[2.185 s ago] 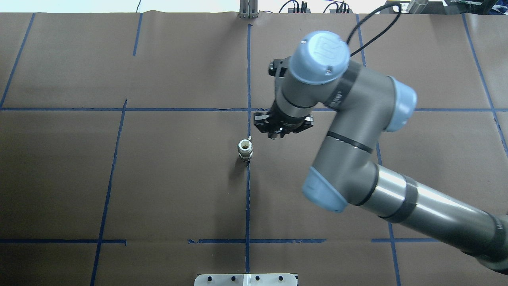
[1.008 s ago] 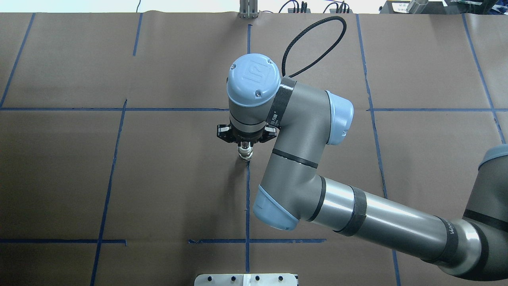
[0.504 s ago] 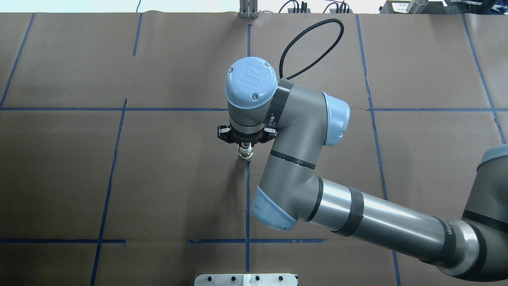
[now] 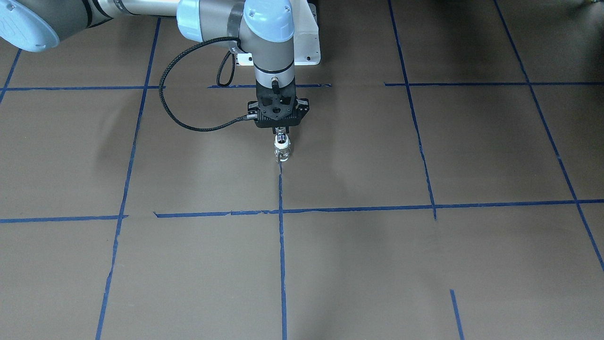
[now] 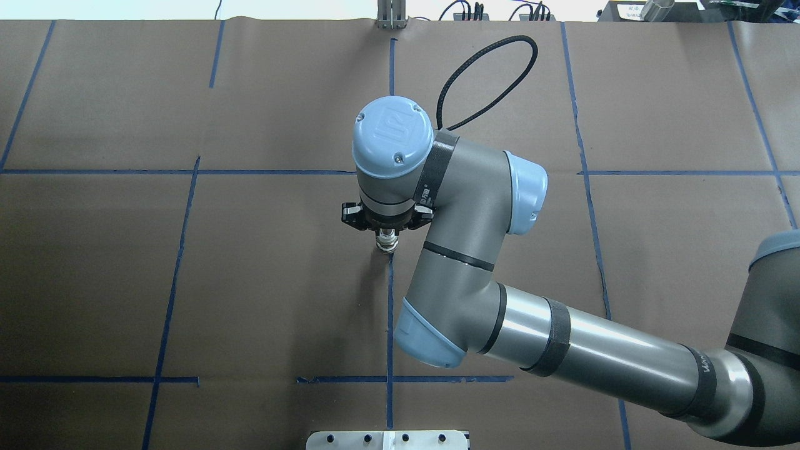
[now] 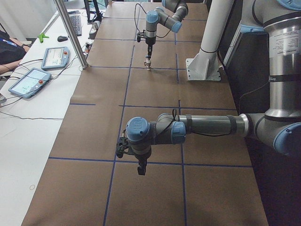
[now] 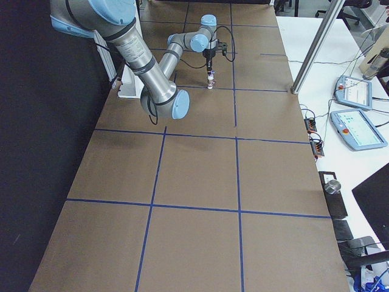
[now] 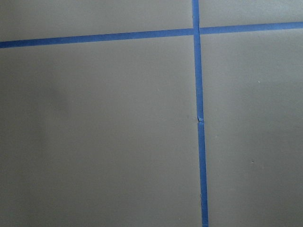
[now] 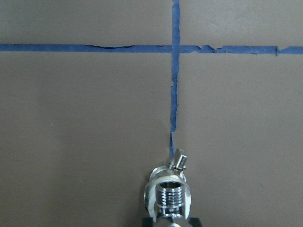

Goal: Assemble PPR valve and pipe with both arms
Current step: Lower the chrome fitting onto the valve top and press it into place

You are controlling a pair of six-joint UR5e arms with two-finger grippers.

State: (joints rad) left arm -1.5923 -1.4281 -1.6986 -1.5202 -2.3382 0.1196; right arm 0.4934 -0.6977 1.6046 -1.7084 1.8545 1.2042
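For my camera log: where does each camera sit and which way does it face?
Front-facing: across table, facing robot; right gripper, valve.
Overhead: behind robot, looking down; right arm.
Exterior left: left end; left arm near.
Exterior right: right end; right arm near.
Left wrist: down on taped paper; no body.
Right wrist: down on valve.
Shared: valve, except left wrist.

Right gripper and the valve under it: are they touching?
Cannot tell. In the right wrist view the valve runs up to the right gripper only at the frame's bottom edge, cropping any contact; other views are too small.
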